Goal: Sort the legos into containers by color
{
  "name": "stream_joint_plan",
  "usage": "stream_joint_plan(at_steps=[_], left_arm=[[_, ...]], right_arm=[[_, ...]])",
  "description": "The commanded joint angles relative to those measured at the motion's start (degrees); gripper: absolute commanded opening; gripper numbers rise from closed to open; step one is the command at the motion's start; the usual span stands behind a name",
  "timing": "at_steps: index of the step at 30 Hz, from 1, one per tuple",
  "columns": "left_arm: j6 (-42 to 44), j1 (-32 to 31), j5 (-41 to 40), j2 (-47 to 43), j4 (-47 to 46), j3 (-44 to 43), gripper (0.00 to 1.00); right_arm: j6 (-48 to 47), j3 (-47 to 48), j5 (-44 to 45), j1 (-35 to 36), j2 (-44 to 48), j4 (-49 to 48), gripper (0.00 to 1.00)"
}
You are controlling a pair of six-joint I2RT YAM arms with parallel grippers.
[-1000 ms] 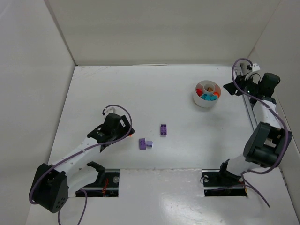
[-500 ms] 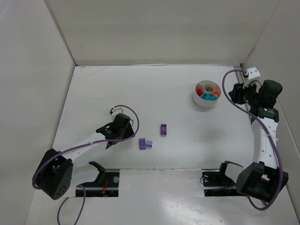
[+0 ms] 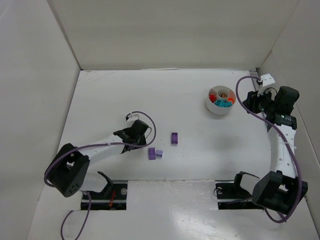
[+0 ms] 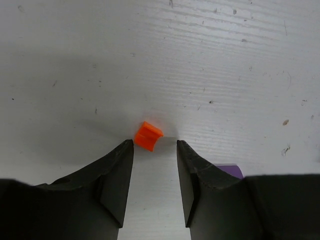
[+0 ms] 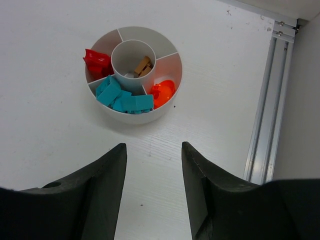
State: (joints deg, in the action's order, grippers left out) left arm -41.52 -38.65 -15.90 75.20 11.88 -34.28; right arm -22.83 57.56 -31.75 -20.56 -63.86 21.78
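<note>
**Partly hidden:** purple sliver (image 4: 229, 170), cut off behind one finger of the left tool (image 4: 155, 148). The overhead view does not show the orange brick (image 4: 148, 136), which is masked by that tool.

**Left tool:** jaws apart, gripping nothing. The orange brick lies on the tabletop (image 3: 210, 155) just ahead of the gap.

**Right tool** (image 5: 154, 150): jaws apart, empty, near the dish.

**Dish** (image 5: 131, 119), far right of the tabletop:
- one wedge holds red pieces (image 5: 97, 61)
- the next holds teal bricks (image 5: 125, 100)
- a third holds orange pieces (image 5: 162, 92)
- the hub holds a tan piece (image 5: 142, 65)

**Loose, mid-tabletop:** single purple brick (image 3: 174, 138); purple pair (image 3: 154, 153), the two side by side.
</note>
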Motion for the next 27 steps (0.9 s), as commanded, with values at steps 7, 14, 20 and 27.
stream_joint_plan(at_steps=[7,14,20,27], left_arm=[[1.0,-0.8,-2.8,4.0,1.0,-3.4,0.16],[3.0,-1.3,-1.4,1.7,0.4,-3.9,0.1],[12.1,-1.3,6.2,-9.4,-7.1,-3.9,0.09],[12.9,1.1,4.4,-13.7,-6.5,-4.7,0.21]], right_arm=[[-1.1,0.3,-1.7,0.1,0.4,-0.3,0.53],[-1.6,0.3,-3.8,0.1,0.4,-0.3,0.53],[-3.4,-2.1,-16.1,0.1,0.4,-2.9,0.53],[-4.5,-3.9,-15.6,0.6,0.4,-1.2,0.53]])
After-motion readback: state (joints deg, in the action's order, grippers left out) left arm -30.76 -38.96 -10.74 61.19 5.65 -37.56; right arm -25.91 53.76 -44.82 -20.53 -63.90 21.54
